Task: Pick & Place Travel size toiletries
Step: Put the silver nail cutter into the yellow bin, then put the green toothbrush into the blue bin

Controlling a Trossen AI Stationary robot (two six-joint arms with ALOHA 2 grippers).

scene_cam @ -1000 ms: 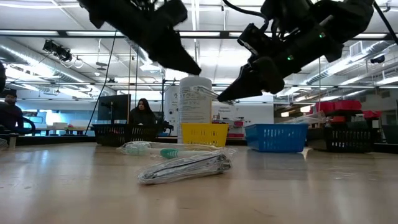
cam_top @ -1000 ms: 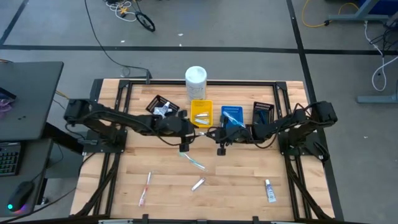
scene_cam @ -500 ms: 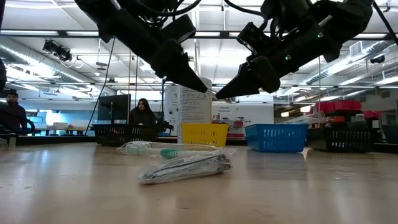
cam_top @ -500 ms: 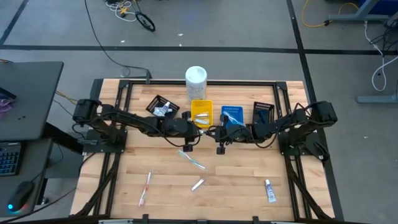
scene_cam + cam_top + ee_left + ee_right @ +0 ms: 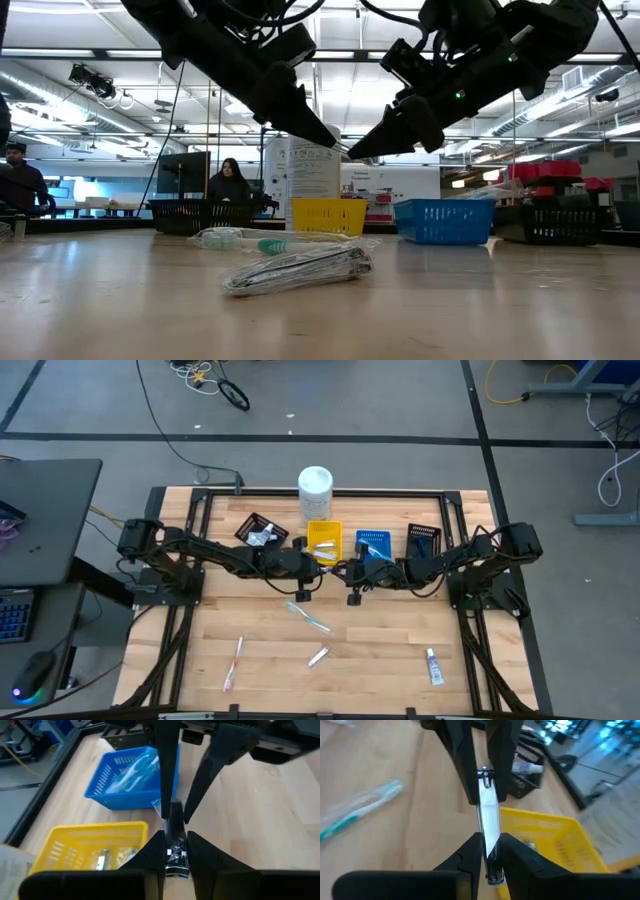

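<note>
Down at the near edge of the desk (image 5: 380, 660), a white tube (image 5: 434, 666) lies off to the right, a silvery sachet (image 5: 318, 656) sits near the middle, and a pink toothbrush (image 5: 238, 650) rests at the left. A little farther in, a wrapped teal toothbrush (image 5: 309, 618) lies flat on the wood. Above it, mid-desk, the two arms meet tip to tip: the left gripper (image 5: 302, 591) and the right gripper (image 5: 354, 596) both have their jaws clamped on one slim clear-wrapped item (image 5: 489, 822), held in the air between them, each pinching an end. Beyond the meeting point stand the yellow tray (image 5: 323, 540) with small pieces in it, the blue tray (image 5: 373, 544) holding wrapped toothbrushes, and a black tray (image 5: 260, 531) at the left with another black tray (image 5: 422, 541) at the right. Farthest back, the tall white container (image 5: 314, 491) stands at the desk's far edge.
</note>
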